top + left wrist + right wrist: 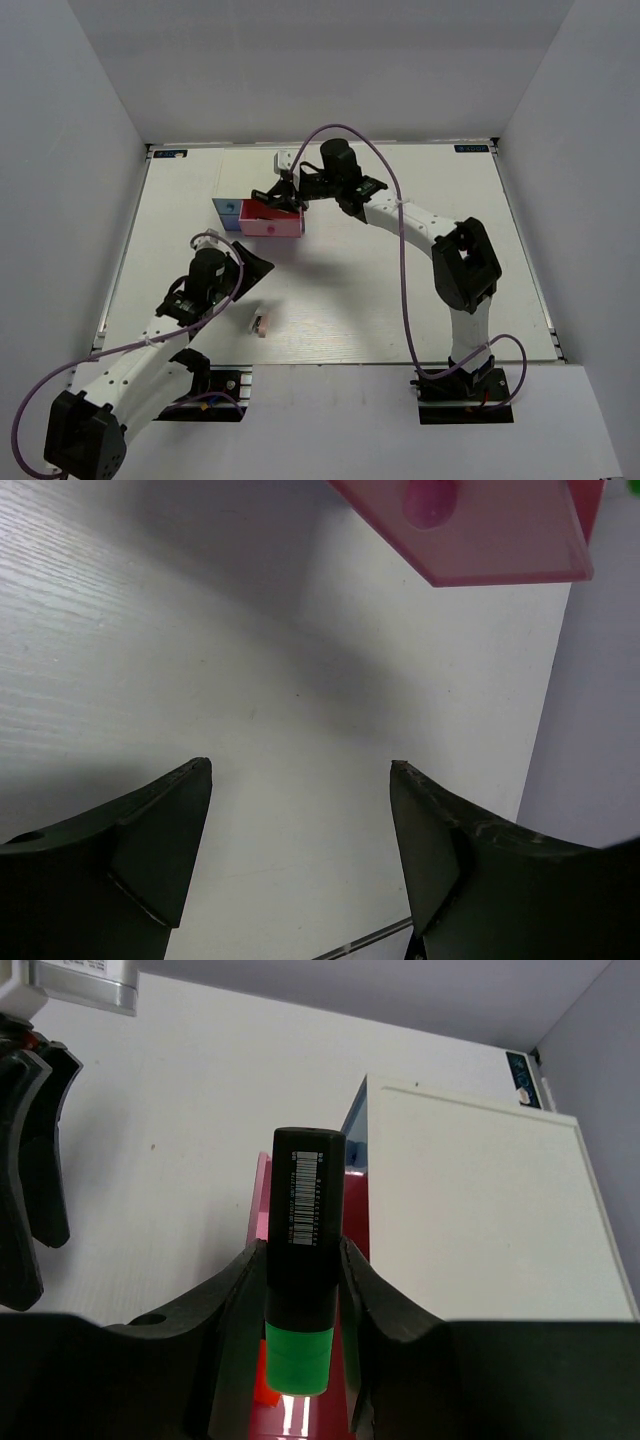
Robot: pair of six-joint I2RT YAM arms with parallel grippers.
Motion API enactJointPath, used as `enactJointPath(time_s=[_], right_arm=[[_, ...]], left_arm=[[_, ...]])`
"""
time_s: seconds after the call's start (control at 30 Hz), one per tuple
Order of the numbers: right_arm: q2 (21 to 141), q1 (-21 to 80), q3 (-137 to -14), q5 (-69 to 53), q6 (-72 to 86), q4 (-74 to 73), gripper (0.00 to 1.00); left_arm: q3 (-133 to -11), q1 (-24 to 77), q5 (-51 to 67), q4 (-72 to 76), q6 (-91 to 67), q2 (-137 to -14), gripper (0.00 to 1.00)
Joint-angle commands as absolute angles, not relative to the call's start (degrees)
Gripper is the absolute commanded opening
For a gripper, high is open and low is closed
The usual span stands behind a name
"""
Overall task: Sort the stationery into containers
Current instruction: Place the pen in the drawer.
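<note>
Right end effector (302, 1252) clamped on green-capped highlighter (305, 1200), poised above the open pink drawer (275, 227) at far centre of the counter (400, 300). Left end effector (300, 768) wide, empty, near the drawer front. Judgement: lower until the barrel sits between the drawer walls, aligned with its length, then let go; a high drop may bounce out.

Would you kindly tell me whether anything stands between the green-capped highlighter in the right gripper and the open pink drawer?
Nothing visible does. The right gripper holds the highlighter just above the open pink drawer, with no object between them. An orange item seems to lie inside already, beside the green cap rather than under it.
</note>
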State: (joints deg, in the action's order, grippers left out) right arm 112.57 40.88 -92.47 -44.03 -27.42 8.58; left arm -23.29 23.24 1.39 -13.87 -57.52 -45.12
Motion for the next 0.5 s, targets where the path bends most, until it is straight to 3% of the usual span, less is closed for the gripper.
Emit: enactJointPath(time_s=[0.0,0.07,0.13,0.2,0.37,0.47], right_arm=[[112.9,40.6,-94.1,-46.0,-27.9,10.6,0.29],[112.4,40.7,-93.0,-46.2,-28.1,10.2,0.34],[112.2,40.7,-92.5,-46.1,-28.6,10.2,0.52],[111.9,40.6,-92.3,-45.3,-28.6,9.6,0.63],[110.0,39.8,-92.1,-45.3,-29.1,9.3,0.66],[107.8,38.9,-92.1,-44.6,-26.9,9.1,0.6]], left_arm=[[-23.7,23.0,3.3,-9.3,-57.7,-46.7,0.81],[-24.3,23.0,3.3,-9.3,-57.0,-47.5,0.81],[-24.8,23.0,3.3,-8.6,-57.0,-48.9,0.81],[-24.8,23.0,3.3,-7.0,-57.0,-49.9,0.81],[-26.6,23.0,3.3,-3.6,-55.8,-53.6,0.81],[-27.9,23.0,2.7,-1.8,-53.4,-56.2,0.71]])
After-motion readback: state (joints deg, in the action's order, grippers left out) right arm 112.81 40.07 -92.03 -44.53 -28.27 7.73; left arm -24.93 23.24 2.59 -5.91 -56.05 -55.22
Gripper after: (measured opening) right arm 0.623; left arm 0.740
